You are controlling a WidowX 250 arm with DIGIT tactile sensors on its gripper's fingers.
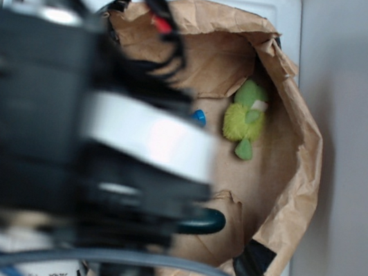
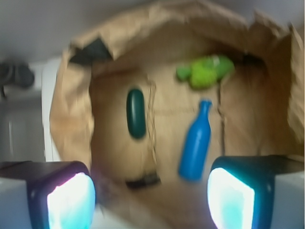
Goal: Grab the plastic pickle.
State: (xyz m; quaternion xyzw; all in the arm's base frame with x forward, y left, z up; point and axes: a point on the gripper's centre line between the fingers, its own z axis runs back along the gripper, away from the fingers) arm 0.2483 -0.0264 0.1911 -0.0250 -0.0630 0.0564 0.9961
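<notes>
My claw [image 2: 151, 195] hung over the paper bag [image 2: 71, 124], fingers [image 2: 71, 200] wide apart, nothing btwn them. Blue bottle [image 2: 195, 145] lay nearest, right of centre. Pickle [image 2: 136, 113] lay left of it on bag floor, apart from bottle. Green plush toy [image 2: 205, 71] sat farthest, at back.

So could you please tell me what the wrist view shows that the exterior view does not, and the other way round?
Only the wrist view shows the whole plastic pickle, the full blue bottle beside it, and the open hand with nothing between its fingers. Only the exterior view shows the robot arm from outside, blurred and covering most of the paper-lined bin; there just the pickle's end and the bottle's tip peek out. Both show the green plush toy and the brown paper.
</notes>
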